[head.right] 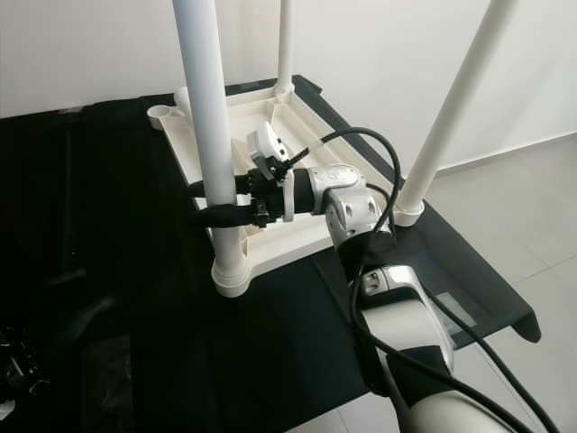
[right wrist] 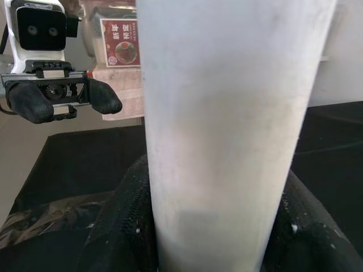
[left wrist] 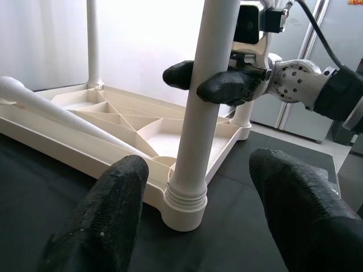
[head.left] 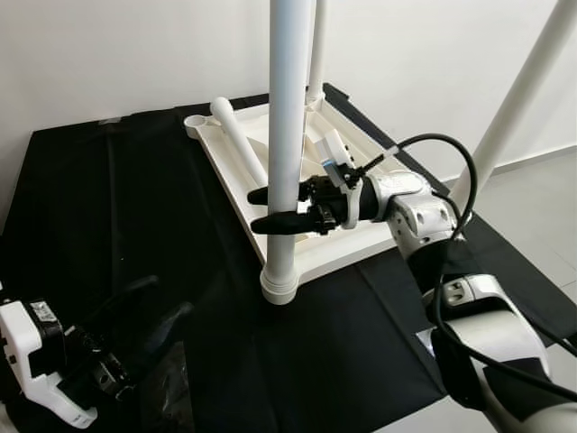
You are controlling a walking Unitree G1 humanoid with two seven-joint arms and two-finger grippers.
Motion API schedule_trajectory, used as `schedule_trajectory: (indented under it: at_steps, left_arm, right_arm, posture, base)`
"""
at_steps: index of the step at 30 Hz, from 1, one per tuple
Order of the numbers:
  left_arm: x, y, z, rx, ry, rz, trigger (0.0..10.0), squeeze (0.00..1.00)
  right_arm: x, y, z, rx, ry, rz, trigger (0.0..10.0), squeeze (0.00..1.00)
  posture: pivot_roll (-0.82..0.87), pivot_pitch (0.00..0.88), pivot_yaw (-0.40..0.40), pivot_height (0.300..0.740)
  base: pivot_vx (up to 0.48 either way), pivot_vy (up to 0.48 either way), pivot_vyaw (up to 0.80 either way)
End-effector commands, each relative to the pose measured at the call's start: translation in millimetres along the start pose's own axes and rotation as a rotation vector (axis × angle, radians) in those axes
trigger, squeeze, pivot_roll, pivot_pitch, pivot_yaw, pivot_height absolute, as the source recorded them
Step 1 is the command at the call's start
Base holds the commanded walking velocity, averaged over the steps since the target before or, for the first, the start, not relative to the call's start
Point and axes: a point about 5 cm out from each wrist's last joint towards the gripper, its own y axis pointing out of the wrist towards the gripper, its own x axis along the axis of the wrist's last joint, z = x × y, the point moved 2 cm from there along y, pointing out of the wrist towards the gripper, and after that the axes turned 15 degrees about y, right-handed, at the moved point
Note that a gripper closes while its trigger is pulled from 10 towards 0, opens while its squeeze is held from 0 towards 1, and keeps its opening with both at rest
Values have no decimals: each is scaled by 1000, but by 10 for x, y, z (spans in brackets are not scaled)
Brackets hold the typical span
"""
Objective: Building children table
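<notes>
Right gripper [head.left: 270,209] around table leg [head.left: 287,135]

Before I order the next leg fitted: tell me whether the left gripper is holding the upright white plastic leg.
No: the left gripper hangs open, low over the black cloth, while the right gripper clamps the upright white plastic leg.

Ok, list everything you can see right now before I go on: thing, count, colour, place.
Table top: one, white, upside down on the mat, ribbed underside up.
Upright legs: three, white, standing in corner sockets; the near one is gripped.
Loose leg: one, white, lying across the table top.
Mat: one, black, spread over the work table.
Floor: pale grey, right of the mat.
Wall: white, behind.
Right end effector: black fingers shut on the near leg.
Left end effector: open, low, facing that leg.
</notes>
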Motion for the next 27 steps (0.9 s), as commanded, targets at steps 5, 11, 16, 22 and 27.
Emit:
schedule_trajectory:
  at_steps: [5, 11, 16, 22, 27]
  left_arm:
    - [22, 31, -34, -27, 4, -9, 10000, 0]
    - [38, 38, -31, -40, -4, -17, 10000, 0]
    - [31, 43, -15, -47, -7, -21, 10000, 0]
    - [11, 98, -7, -53, -8, -38, 10000, 0]
    - [-5, 115, -17, -60, -16, -41, 10000, 0]
  right_arm:
    - [-260, 4, -120, -237, 5, -27, 0, 0]
    - [-818, 74, -129, -954, 188, -107, 0, 0]
    - [-932, 161, 17, -1070, 235, -134, 0, 0]
    - [-811, 310, -38, -1023, 234, -166, 0, 0]
    - [-691, 340, -23, -1017, 239, -191, 6078, 0]
  posture:
    - [21, 151, -39, 740]
    - [1, 162, -26, 740]
    - [-18, 156, -14, 740]
    - [-17, 136, -21, 740]
    - [-7, 132, -12, 740]
  base:
    - [0, 0, 0]
    - [0, 0, 0]
    - [0, 0, 0]
    - [0, 0, 0]
    - [0, 0, 0]
